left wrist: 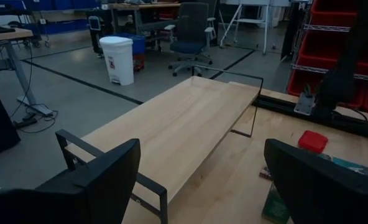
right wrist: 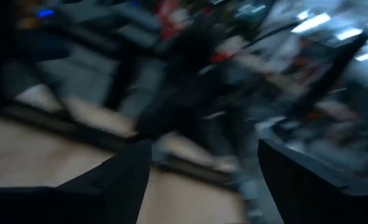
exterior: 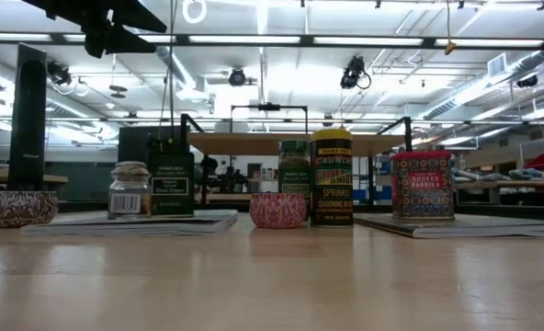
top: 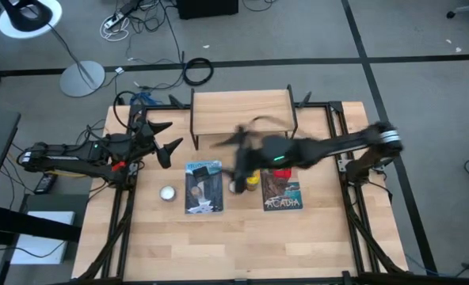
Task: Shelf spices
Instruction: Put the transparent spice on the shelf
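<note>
Yellow-capped jar [exterior: 332, 177]: rigid, probably light, slippery; we'd grip mid-body (tall, tippy). Right pincer [top: 242, 150] wide; left pincer [top: 165, 139] wide.

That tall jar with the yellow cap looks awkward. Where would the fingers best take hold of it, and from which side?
Probably around the round body just under the cap. The yellow-capped jar stands upright and is tallest in its row, so its upper part is clear. Coming down from above looks safest: the green jar and the patterned tin crowd one flank.
</note>
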